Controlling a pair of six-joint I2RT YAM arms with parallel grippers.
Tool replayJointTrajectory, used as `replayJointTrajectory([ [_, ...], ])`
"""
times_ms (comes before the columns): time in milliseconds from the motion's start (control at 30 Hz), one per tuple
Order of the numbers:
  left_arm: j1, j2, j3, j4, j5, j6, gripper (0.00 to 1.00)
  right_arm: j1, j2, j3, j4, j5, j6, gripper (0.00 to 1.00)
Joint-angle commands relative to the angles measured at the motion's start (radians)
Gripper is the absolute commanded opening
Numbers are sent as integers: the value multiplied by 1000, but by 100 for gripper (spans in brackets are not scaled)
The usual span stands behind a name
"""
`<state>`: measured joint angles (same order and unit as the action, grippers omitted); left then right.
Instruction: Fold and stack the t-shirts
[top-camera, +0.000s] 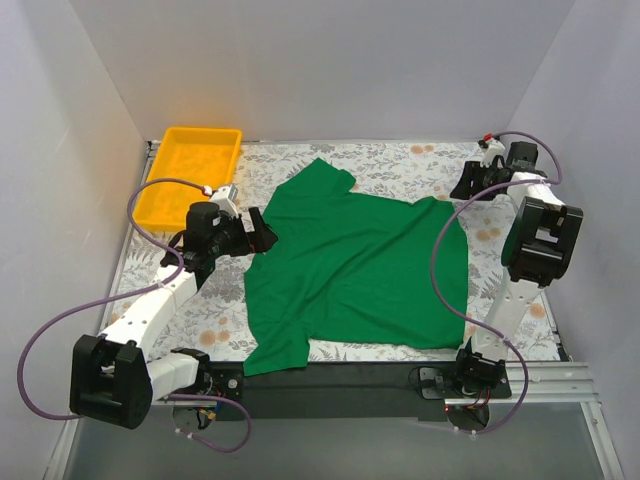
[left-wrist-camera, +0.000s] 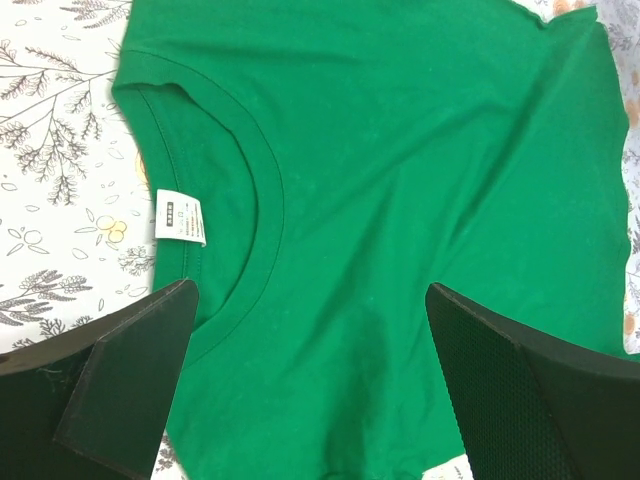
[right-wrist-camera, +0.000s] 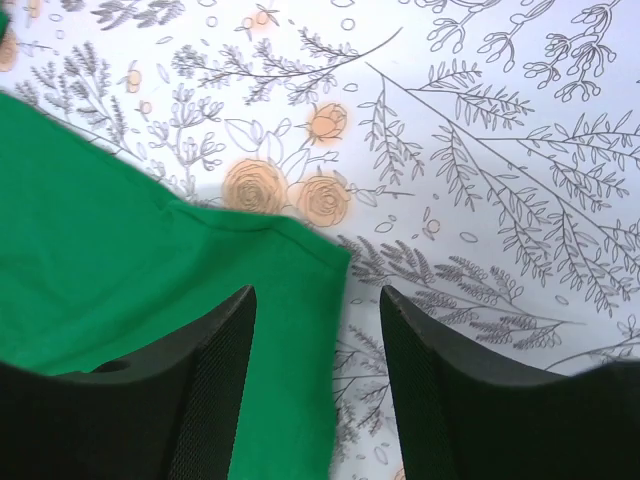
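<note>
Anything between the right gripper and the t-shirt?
Nothing. In the right wrist view, a corner of the t-shirt lies between the open fingers of the right gripper, over the table cover.

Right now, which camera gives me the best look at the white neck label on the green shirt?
The left wrist view: the neck label sits sharp and unobstructed inside the collar. The top view shows the spread t-shirt, but the label cannot be made out there. The right wrist view catches only a shirt corner.
</note>
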<state>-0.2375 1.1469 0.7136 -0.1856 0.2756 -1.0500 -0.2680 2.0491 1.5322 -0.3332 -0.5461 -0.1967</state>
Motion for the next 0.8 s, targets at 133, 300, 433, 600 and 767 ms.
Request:
replayJointTrajectory([
  [133, 3, -18, 10, 54, -23, 31, 97, 0, 69, 51, -82, -3, -13, 55],
  [300, 3, -22, 9, 57, -21, 31, 96, 0, 57, 10, -86, -18, -24, 54],
  [433, 3, -24, 9, 55, -26, 31, 96, 3, 66, -1, -92, -34, -23, 53],
  [600, 4, -27, 7, 55, -30, 30, 96, 9, 82, -7, -99, -46, -23, 50],
  [767, 3, -21, 7, 55, -30, 30, 95, 12, 91, -17, -101, -57, -27, 46],
])
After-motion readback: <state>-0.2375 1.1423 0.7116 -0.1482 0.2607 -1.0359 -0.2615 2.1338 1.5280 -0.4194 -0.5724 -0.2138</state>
